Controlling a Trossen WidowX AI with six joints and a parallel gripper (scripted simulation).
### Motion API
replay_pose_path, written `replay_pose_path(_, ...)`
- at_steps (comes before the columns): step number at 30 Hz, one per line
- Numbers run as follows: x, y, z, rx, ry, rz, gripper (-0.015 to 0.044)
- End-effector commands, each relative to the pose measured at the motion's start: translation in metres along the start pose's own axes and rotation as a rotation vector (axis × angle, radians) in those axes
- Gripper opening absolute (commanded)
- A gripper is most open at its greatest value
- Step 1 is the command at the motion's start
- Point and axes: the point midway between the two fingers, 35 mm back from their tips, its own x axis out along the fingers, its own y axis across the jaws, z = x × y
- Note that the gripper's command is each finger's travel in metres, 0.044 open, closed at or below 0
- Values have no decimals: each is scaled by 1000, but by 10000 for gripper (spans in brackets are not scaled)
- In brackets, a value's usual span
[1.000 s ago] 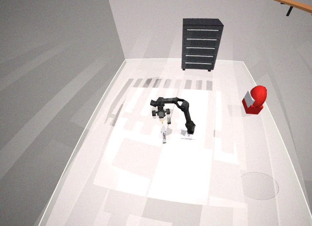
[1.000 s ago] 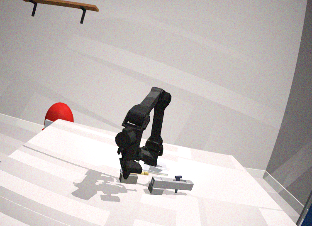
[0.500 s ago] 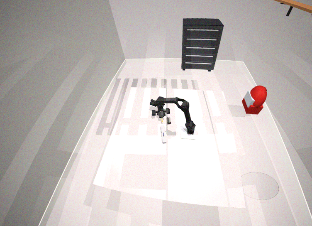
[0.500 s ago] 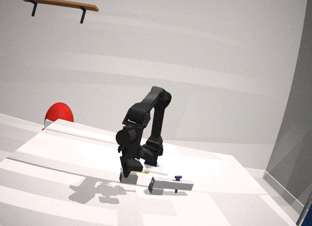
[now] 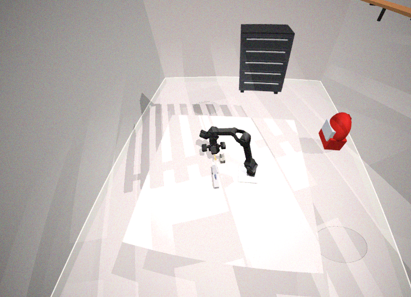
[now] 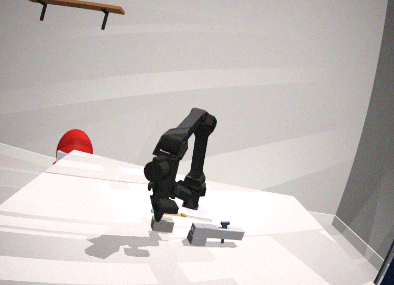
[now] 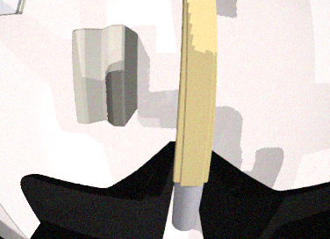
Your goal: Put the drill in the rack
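The drill, a yellow bar (image 5: 215,157) (image 6: 178,214) (image 7: 197,101) with a grey round shank, is clear of the grey holder and hangs roughly level above the table. My gripper (image 5: 214,152) (image 6: 158,216) (image 7: 184,148) is shut on it near its shank end. The holder (image 5: 215,169) (image 6: 231,233) is a long grey block on a foot; the dark blue key (image 5: 215,176) (image 6: 225,223) stands in it, its head above the top and its lower end showing below. The rack, a short beige-grey grooved block (image 5: 222,159) (image 6: 163,226) (image 7: 89,83), stands beside the drill, to its left in the wrist view.
The arm's base stands on a pale plate (image 5: 244,180), to the right of the holder in the top view. A dark drawer cabinet (image 5: 263,60), a red rounded object (image 5: 340,126) (image 6: 74,142) and a wooden wall shelf (image 5: 388,5) (image 6: 73,3) are far off.
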Motion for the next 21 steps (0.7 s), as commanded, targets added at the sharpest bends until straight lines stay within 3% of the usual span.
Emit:
replay_pose_path(1,1,7,-1,-2,3,-1,0)
replay_pose_path(21,4,38,-7,-2,4,1,0)
